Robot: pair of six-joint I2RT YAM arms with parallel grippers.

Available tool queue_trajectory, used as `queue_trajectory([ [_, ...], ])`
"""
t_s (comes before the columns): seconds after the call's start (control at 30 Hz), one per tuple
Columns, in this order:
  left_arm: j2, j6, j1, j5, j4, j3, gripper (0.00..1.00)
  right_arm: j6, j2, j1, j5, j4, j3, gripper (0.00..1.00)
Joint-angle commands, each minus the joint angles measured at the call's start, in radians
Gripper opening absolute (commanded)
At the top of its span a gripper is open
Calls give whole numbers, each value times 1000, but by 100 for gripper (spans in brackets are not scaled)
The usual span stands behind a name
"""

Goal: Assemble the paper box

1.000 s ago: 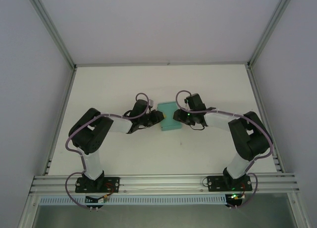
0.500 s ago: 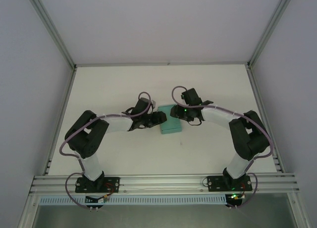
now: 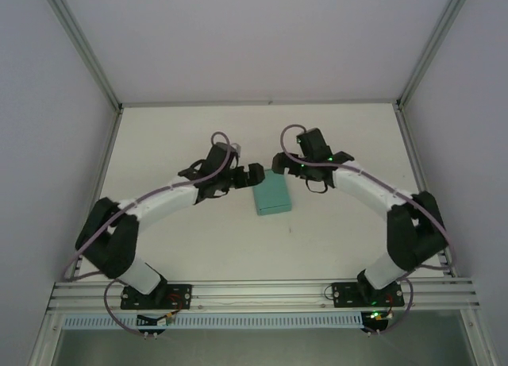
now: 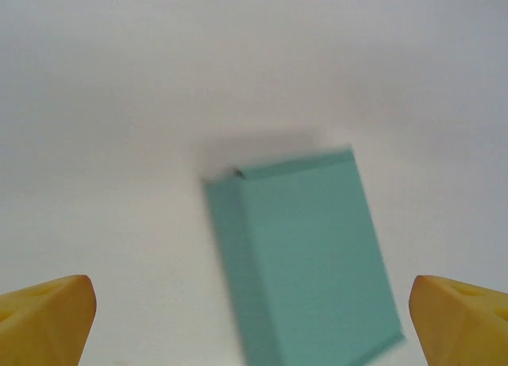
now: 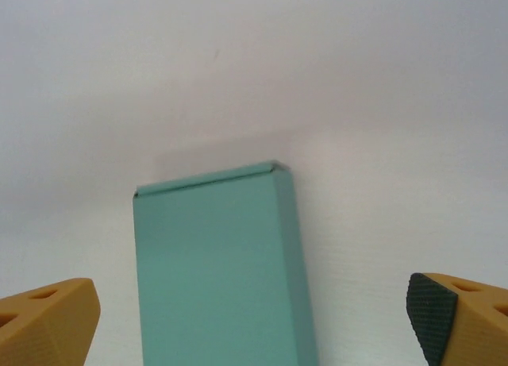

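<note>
Top cam: high behind arm bases (image 3: 156, 294), looking down on whole table (image 3: 159, 144). Wrist cams sit close behind left claw (image 4: 250, 294) & right claw (image 5: 252, 298), facing fwd; all 3 share paper box (image 3: 272, 193) ahead.

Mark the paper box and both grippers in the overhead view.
paper box (image 3: 272, 196): top external view, middle of its teal top face.
left gripper (image 3: 252, 174): top external view, midway between its fingertips.
right gripper (image 3: 279, 162): top external view, midway between its fingertips, at the box's far end.

Teal-green paper box (image 5: 218, 271), white table (image 5: 238, 64), yellow fingers (image 5: 48, 322), black textured pad (image 5: 430, 306)
</note>
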Motion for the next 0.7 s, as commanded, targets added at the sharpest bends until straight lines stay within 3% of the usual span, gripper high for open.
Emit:
queue_trajectory([
  [0.0,-158,113,124,-364,-83,-91,100,-107,-124,-60,233,22,-124,100],
  [0.1,-188,239,240,-469,63,-200,100,-198,-203,-185,229,253,-309,100],
  [0.23,-97,341,360,-423,412,-364,100,-293,-193,-300,152,685,-531,100],
  [0.43,46,451,389,-379,866,-528,100,-455,-34,-310,144,1181,-695,100],
  [0.5,59,471,395,-354,906,-537,100,-447,26,-319,161,1316,-737,100],
  [0.57,143,489,411,-325,1095,-581,100,-435,86,-355,79,1466,-787,100],
  [0.6,155,500,414,-268,1075,-572,100,-394,88,-398,2,1448,-799,100],
  [0.67,162,476,447,-207,994,-530,100,-351,146,-439,2,1508,-787,100],
])
